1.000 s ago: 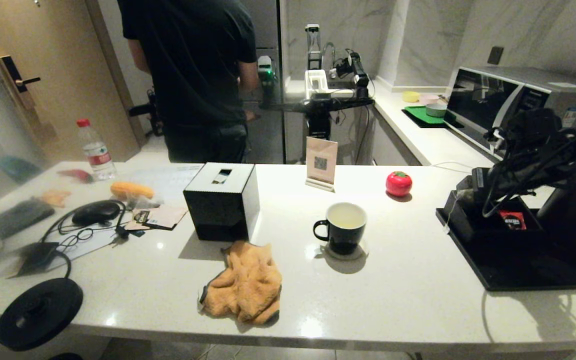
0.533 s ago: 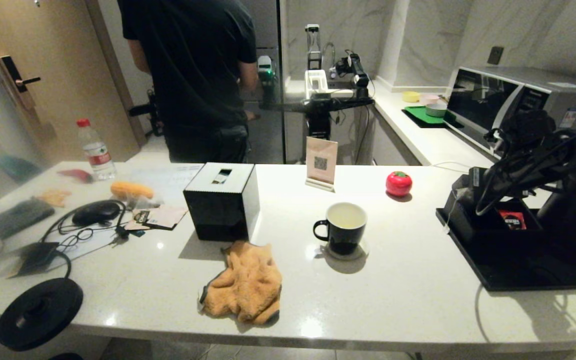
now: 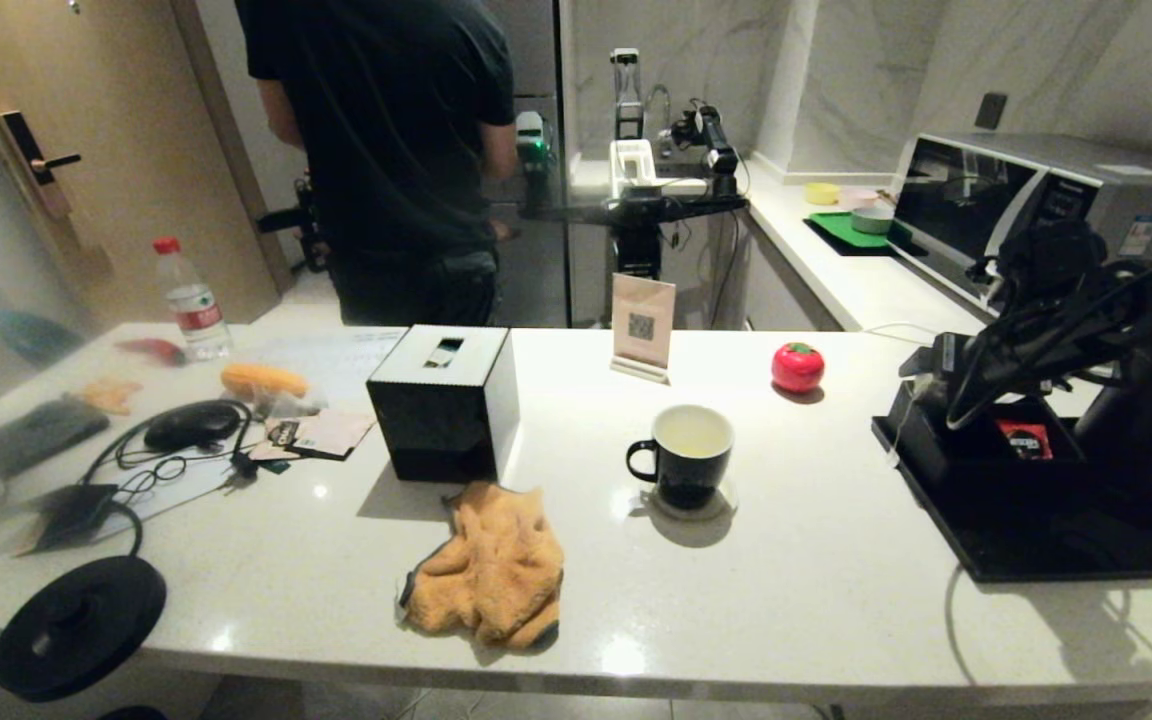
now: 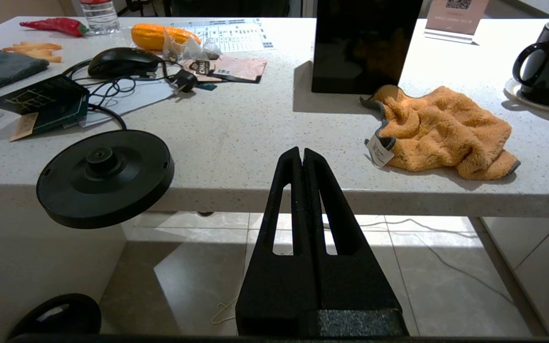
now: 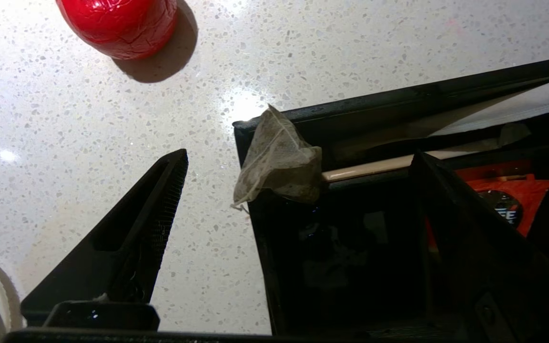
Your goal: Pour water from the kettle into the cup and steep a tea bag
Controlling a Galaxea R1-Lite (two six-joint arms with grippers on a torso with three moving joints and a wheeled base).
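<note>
The black cup point(image 3: 686, 462) stands on a round coaster mid-counter, with pale water point(image 3: 693, 433) in its white inside. The tea bag point(image 5: 278, 163) is draped over the corner of a black box point(image 5: 350, 247) at the right, its string hanging down the box's side. My right gripper point(image 5: 300, 155) hovers open just above it, one finger over the counter and the other over the box, touching nothing. The kettle point(image 3: 1151, 440) stands dark on the black tray point(image 3: 1036, 550), mostly behind my right arm point(image 3: 1036, 330). My left gripper point(image 4: 301, 151) is shut and empty, parked above counter height, just off the counter's front edge.
A red sachet point(image 5: 508, 205) lies in the box. A red tomato-shaped object point(image 3: 797, 367) sits behind the cup. An orange cloth point(image 3: 486, 565), black tissue box point(image 3: 446, 400) and corded kettle base disc point(image 3: 78, 625) lie to the left. A person stands beyond the counter.
My right arm has shifted slightly left over the black box's corner. The cup and everything else on the counter stay put.
</note>
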